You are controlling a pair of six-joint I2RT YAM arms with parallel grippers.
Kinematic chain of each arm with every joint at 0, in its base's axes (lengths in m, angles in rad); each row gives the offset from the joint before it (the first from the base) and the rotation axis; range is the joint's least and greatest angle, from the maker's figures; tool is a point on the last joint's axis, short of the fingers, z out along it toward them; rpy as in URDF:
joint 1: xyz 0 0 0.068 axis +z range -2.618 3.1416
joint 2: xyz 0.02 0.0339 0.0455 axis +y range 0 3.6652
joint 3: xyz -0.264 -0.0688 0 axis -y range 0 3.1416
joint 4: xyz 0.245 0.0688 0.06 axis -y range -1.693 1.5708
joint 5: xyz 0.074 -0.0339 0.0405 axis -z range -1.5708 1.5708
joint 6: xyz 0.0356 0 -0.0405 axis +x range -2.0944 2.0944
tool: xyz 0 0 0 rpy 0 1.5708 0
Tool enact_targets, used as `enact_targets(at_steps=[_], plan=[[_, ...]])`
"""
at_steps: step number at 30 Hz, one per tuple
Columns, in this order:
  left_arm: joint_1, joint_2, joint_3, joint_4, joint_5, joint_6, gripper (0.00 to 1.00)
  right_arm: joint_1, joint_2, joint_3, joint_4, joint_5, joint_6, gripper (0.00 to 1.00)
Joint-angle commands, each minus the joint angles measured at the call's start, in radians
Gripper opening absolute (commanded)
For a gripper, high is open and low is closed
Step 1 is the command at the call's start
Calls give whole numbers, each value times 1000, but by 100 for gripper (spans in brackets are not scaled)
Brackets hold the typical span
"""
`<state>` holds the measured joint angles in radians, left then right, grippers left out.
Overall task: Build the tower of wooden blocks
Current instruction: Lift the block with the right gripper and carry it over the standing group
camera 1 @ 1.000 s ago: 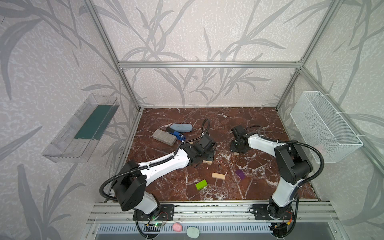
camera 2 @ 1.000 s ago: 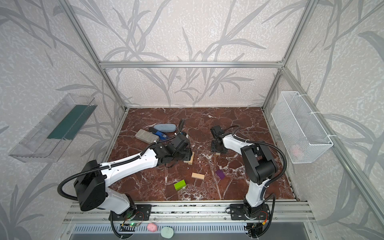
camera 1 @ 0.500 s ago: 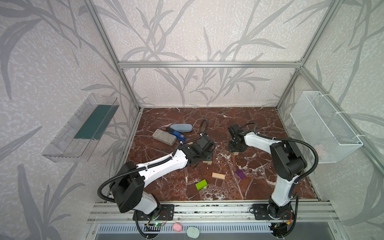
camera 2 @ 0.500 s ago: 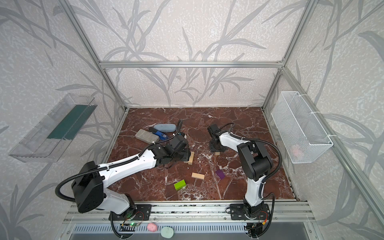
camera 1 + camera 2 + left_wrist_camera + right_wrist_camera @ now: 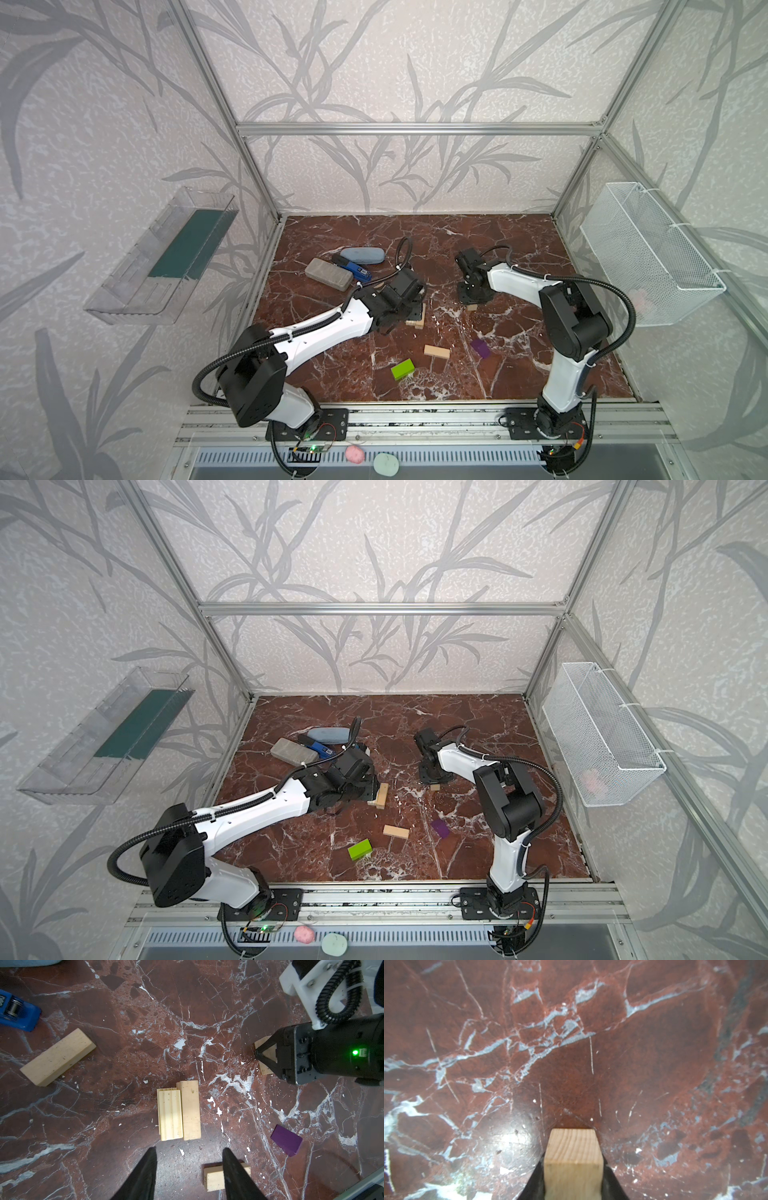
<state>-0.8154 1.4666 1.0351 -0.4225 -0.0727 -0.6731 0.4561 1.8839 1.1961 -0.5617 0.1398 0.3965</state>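
Now: R jaws clamped on wood block (image 5: 573, 1164); L jaws apart nr tower (image 5: 178, 1113).

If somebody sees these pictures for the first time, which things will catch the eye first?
Against the dark red marble table, the lime-green brick and the purple brick near the front stand out first. Next comes the right gripper, closed on a pale wood block right of the middle. The open left gripper hovers by the small tower of pale bricks.
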Motion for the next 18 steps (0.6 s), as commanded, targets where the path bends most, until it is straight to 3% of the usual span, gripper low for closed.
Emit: enact_targets(at_steps=[1,8,18], plan=[[17,-57,-30,13,-4,-15,50,32,-57,21,-80,-11,52,24],[75,-182,-140,28,-6,-30,51,179,-134,88,-168,15,276,23],[191,-362,-276,-11,-1,-31,53,375,-69,267,-245,118,538,23]])
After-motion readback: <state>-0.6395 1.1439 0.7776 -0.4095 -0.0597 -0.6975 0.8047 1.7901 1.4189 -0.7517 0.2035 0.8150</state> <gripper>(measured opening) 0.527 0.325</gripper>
